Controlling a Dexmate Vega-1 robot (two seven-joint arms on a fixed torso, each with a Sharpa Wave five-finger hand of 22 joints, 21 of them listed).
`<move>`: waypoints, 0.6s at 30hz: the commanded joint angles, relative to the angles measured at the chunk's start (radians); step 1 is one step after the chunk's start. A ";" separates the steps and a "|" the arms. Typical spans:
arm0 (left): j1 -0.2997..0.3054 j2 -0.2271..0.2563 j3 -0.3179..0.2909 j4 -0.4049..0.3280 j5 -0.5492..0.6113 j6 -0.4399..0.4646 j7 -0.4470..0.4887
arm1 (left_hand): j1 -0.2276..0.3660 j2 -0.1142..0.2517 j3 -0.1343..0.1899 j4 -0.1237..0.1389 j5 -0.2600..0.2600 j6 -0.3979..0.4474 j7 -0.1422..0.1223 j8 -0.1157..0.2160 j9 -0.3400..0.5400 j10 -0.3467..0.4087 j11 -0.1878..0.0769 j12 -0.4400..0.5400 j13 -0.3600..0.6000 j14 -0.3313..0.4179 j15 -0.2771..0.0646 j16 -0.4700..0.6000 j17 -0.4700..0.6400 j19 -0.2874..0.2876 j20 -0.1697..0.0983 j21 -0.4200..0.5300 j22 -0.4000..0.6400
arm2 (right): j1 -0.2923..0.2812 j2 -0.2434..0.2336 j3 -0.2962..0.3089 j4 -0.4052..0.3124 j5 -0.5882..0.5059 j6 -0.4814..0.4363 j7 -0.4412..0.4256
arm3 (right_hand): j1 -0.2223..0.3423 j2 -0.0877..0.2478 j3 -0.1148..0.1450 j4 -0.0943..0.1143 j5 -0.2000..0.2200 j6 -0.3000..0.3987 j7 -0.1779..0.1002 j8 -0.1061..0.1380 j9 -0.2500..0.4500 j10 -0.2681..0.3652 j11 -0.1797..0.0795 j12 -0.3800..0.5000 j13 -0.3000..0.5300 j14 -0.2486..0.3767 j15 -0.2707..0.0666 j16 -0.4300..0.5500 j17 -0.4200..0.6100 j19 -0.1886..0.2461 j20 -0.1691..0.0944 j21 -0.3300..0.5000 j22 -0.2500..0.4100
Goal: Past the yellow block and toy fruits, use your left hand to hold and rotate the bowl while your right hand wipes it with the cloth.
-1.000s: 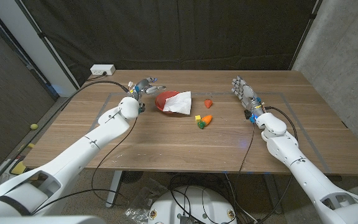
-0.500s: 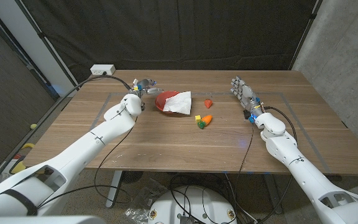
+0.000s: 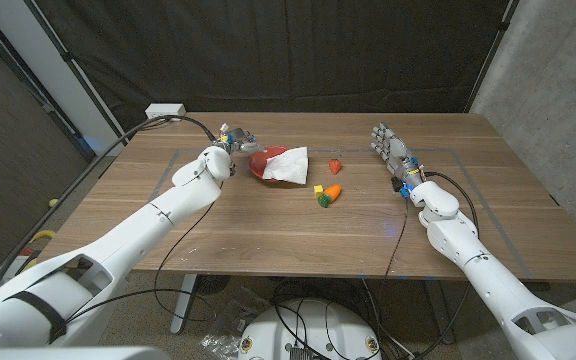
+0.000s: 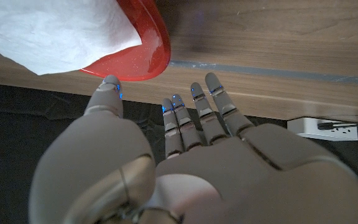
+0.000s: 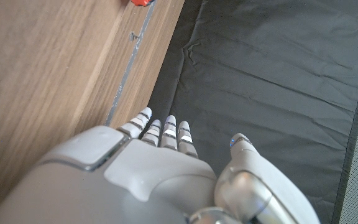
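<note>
From the head view, no readable writing is showing on anything. The red bowl is sitting toward the far edge of the surface, left of its middle, with the white cloth draped over its right side and spilling onto the wood. The left hand is hovering just beside the bowl's left rim, the arm stretching in from the near left corner; whether it is touching the bowl cannot be told here. To the right of the cloth, the yellow block is lying next to an orange toy carrot with a green top, and a small red fruit is sitting further back. The right hand is held on its edge well above the far right part of the surface, fingers apart and holding nothing, well apart from the bowl.

In the left wrist view, the left hand is reaching toward the bowl with fingers spread and empty, the thumb tip just beside the rim; the cloth is lying in the bowl.

In the right wrist view, the right hand is pointing past the surface's edge, fingers extended and slightly parted, gripping nothing
</note>
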 commanded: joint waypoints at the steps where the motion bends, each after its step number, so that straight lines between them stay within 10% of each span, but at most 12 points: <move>1: -0.081 -0.019 0.068 0.059 0.057 0.029 -0.106 | 0.005 0.001 0.003 0.008 -0.002 -0.009 0.000 -0.008 0.002 -0.002 0.004 -0.002 0.002 0.011 -0.075 -0.006 -0.001 0.021 0.000 0.009 0.001 | 0.001 0.005 0.003 0.006 0.005 0.006 0.001 | 0.011 0.002 0.002 -0.002 0.000 0.007 0.004 0.006 0.002 0.003 0.000 0.005 0.005 -0.001 0.002 0.004 0.005 0.004 0.001 -0.005 0.003; 18: -0.222 -0.062 0.193 0.138 0.188 0.103 -0.293 | 0.004 0.018 0.001 0.025 -0.014 0.078 0.015 -0.002 0.001 0.120 -0.006 0.013 0.000 0.121 -0.089 0.028 0.009 0.080 -0.005 0.038 0.004 | -0.021 0.002 0.015 0.002 0.013 0.027 0.001 | 0.010 0.001 0.000 -0.004 -0.001 0.010 0.000 0.006 0.002 0.006 0.001 0.005 0.005 0.001 0.001 0.005 0.006 0.005 0.002 -0.005 0.003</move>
